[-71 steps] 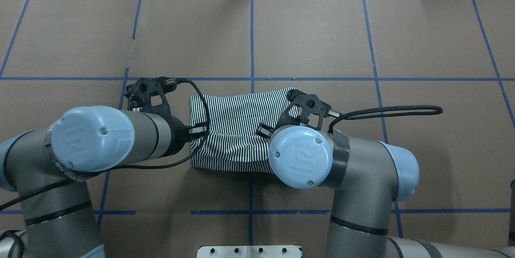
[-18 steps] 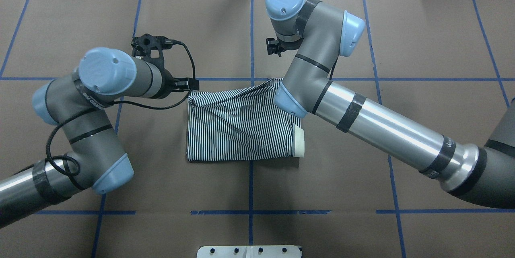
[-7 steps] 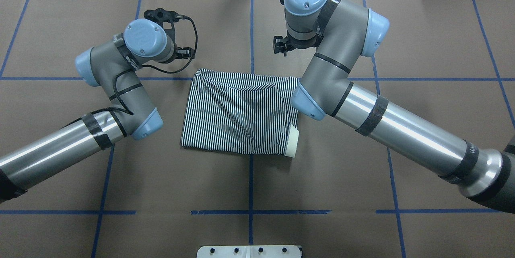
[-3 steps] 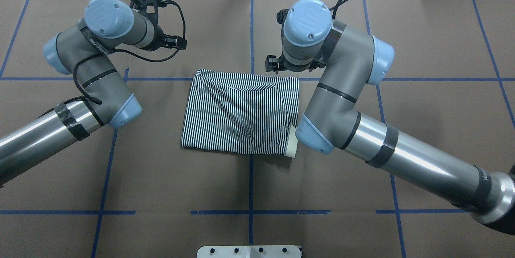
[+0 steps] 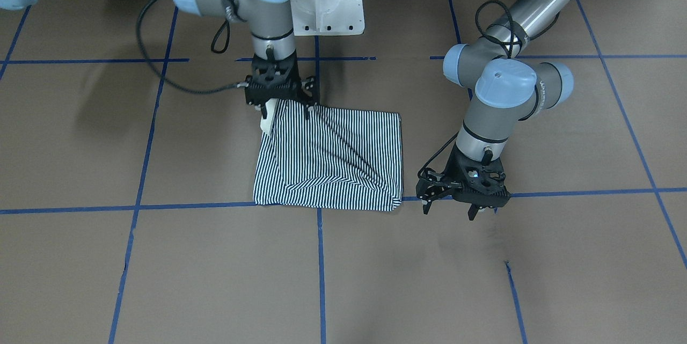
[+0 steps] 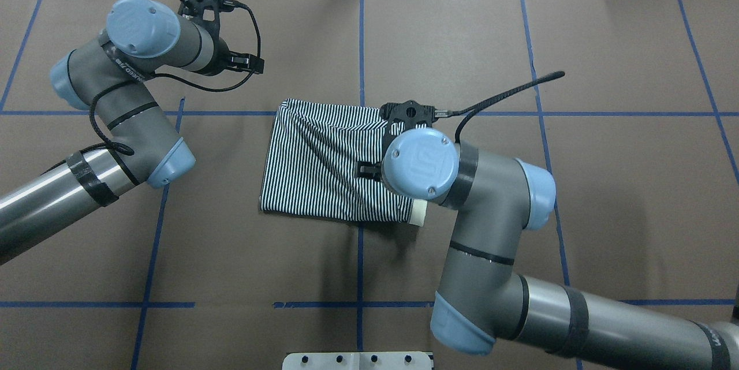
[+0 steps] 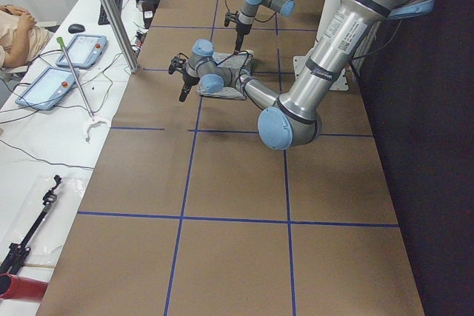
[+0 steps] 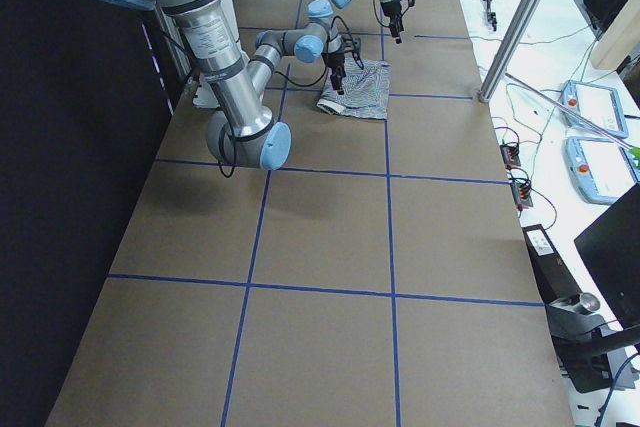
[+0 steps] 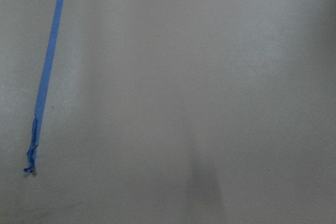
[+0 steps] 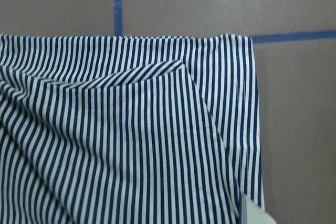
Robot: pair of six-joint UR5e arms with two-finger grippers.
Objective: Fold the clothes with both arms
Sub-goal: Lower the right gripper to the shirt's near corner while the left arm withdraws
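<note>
Navy-striped polo shirt (image 6: 323, 162) lies folded — long axis left-right, collar (image 6: 420, 212) rightward.

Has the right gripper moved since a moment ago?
Yes. The right gripper came back from the far blue line toward the robot, and is now over the shirt's corner by the white collar.

Bright, even overhead light; soft shadows; left-wrist view blurry.
</note>
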